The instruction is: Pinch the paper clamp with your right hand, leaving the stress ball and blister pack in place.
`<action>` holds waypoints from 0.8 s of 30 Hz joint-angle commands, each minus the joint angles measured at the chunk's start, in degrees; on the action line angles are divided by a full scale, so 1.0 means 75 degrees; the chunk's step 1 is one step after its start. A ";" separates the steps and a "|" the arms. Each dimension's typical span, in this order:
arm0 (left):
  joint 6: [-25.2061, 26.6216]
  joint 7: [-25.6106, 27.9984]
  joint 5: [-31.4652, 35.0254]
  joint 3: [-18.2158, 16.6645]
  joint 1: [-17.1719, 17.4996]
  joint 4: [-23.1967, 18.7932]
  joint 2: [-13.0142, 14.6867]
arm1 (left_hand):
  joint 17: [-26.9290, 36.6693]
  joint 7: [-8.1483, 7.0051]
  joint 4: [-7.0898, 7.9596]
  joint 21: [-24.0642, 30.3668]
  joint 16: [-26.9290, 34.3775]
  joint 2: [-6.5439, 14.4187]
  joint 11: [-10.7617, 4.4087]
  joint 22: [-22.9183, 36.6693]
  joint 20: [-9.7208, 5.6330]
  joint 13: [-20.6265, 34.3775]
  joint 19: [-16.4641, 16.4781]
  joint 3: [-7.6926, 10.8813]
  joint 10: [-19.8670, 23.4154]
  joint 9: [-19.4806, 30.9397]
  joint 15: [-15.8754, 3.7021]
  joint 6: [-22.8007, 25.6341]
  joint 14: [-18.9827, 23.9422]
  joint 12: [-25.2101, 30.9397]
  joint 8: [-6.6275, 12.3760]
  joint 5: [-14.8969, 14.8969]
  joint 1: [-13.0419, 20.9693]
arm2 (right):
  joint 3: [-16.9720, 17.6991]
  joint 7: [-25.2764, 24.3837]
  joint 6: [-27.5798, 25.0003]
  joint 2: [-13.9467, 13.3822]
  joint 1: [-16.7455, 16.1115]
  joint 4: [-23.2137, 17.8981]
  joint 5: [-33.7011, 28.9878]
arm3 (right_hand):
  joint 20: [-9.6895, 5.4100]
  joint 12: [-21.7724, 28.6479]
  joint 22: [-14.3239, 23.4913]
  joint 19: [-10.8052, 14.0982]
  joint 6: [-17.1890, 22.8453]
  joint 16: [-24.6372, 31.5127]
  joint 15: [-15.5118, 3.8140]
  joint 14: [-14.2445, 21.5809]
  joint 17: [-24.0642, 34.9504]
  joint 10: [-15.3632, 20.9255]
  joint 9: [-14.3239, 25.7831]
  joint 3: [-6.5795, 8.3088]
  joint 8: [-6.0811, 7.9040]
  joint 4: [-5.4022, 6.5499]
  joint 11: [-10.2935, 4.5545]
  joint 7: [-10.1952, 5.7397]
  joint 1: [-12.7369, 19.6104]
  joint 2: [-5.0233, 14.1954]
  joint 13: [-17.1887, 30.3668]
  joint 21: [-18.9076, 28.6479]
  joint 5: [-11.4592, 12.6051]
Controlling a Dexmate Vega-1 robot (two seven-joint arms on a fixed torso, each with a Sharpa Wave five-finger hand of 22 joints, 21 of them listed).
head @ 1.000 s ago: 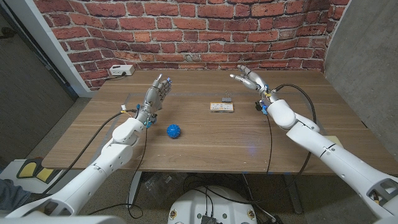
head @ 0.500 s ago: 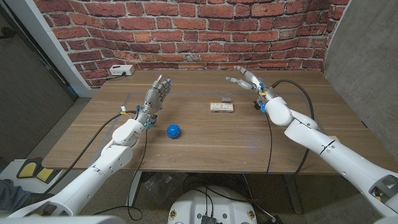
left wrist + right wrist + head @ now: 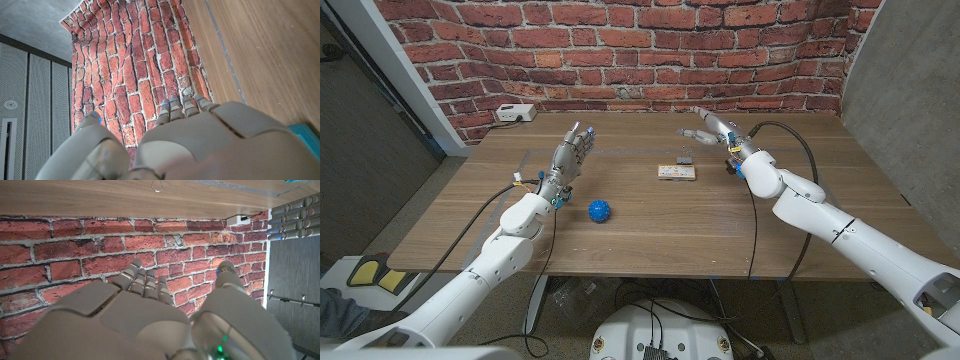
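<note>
The paper clamp (image 3: 684, 157) is a small dark piece on the wooden table (image 3: 650, 225), just behind the flat blister pack (image 3: 676, 172). The blue spiky stress ball (image 3: 598, 210) lies to their left, nearer the front. My right hand (image 3: 710, 128) hovers open with fingers spread, a little right of and behind the clamp, touching nothing; in the right wrist view the right hand (image 3: 145, 315) faces the brick wall. My left hand (image 3: 570, 150) is raised over the table's left part, fingers apart and empty, and the left hand (image 3: 190, 140) shows likewise in its wrist view.
A white power strip (image 3: 515, 113) lies at the table's back left corner by the brick wall (image 3: 650, 50). The small wire loop (image 3: 159, 186) on the tabletop is the paper clamp's handle. A grey wall panel (image 3: 905, 90) stands to the right.
My right hand has moved left and slightly down, closer to the clamp, with fingers still spread. The left arm, ball, blister pack and clamp have not moved.
</note>
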 commanded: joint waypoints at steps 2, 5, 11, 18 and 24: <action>0.0112 0.0065 0.0008 0.0005 0.0047 -0.0072 0.0020 | 0.0031 0.0006 -0.0008 -0.0016 0.0018 0.0037 -0.0013 0.0020 0.0002 0.0019 -0.0008 -0.0034 0.0084 0.0016 -0.0002 0.0057 0.0024 0.0032 0.0023 0.0029 0.0009 | -0.0421 0.1049 -0.0887 -0.0120 0.0452 -0.0280 -0.0594 | 0.0023 0.0007 0.0015 0.0103 -0.0144 0.0030 0.0052 0.0053 0.0013 -0.0062 0.0039 0.0047 -0.0031 -0.0016 -0.0010 0.0037 0.0171 -0.0046 0.0017 0.0018 0.0053; 0.0125 0.0072 0.0022 0.0011 0.0042 -0.0073 0.0026 | 0.0031 0.0007 -0.0009 -0.0024 0.0019 0.0043 -0.0006 0.0020 0.0006 0.0019 -0.0006 -0.0039 0.0092 0.0017 -0.0003 0.0065 0.0036 0.0030 0.0020 0.0031 0.0014 | -0.0477 0.1137 -0.0957 -0.0119 0.0514 -0.0276 -0.0666 | 0.0028 0.0007 0.0014 0.0105 -0.0164 0.0028 0.0051 0.0049 0.0013 -0.0069 0.0039 0.0050 -0.0034 -0.0020 -0.0011 0.0034 0.0205 -0.0063 0.0018 0.0017 0.0061; 0.0120 0.0049 0.0001 0.0011 0.0036 -0.0063 0.0016 | 0.0031 0.0004 -0.0009 -0.0032 0.0018 0.0054 -0.0010 0.0021 0.0020 0.0020 0.0014 -0.0049 0.0121 0.0017 -0.0010 0.0095 0.0054 0.0031 0.0020 0.0035 0.0024 | -0.0575 0.1344 -0.1136 -0.0085 0.0643 -0.0245 -0.0755 | 0.0021 0.0027 0.0012 0.0107 -0.0177 0.0024 0.0047 0.0043 0.0014 -0.0034 0.0042 0.0060 -0.0025 -0.0027 -0.0018 0.0022 0.0297 -0.0108 0.0021 0.0012 0.0080; 0.0125 0.0056 0.0017 0.0000 0.0051 -0.0102 0.0051 | 0.0031 0.0003 -0.0009 -0.0043 0.0016 0.0066 -0.0004 0.0023 0.0027 0.0020 0.0025 -0.0057 0.0128 0.0017 -0.0003 0.0106 0.0065 0.0025 0.0014 0.0038 0.0033 | -0.0840 0.1721 -0.1675 -0.0033 0.0877 -0.0263 -0.1139 | 0.0024 0.0049 0.0011 0.0123 -0.0145 0.0021 0.0035 0.0039 0.0014 0.0007 0.0045 0.0072 0.0003 -0.0029 -0.0045 -0.0004 0.0400 -0.0156 0.0024 0.0013 0.0100; 0.0196 0.0129 0.0100 -0.0042 0.0120 -0.0243 0.0204 | 0.0032 0.0018 -0.0009 -0.0064 0.0003 0.0080 -0.0003 0.0024 0.0042 0.0021 0.0023 -0.0068 0.0169 0.0018 -0.0009 0.0124 0.0055 0.0028 0.0007 0.0042 0.0046 | -0.1043 0.2062 -0.1852 -0.0013 0.1111 -0.0152 -0.1325 | 0.0056 0.0043 0.0010 0.0143 -0.0150 0.0019 0.0041 0.0034 0.0014 -0.0016 0.0047 0.0089 0.0010 -0.0031 -0.0062 -0.0006 0.0492 -0.0179 0.0026 0.0016 0.0118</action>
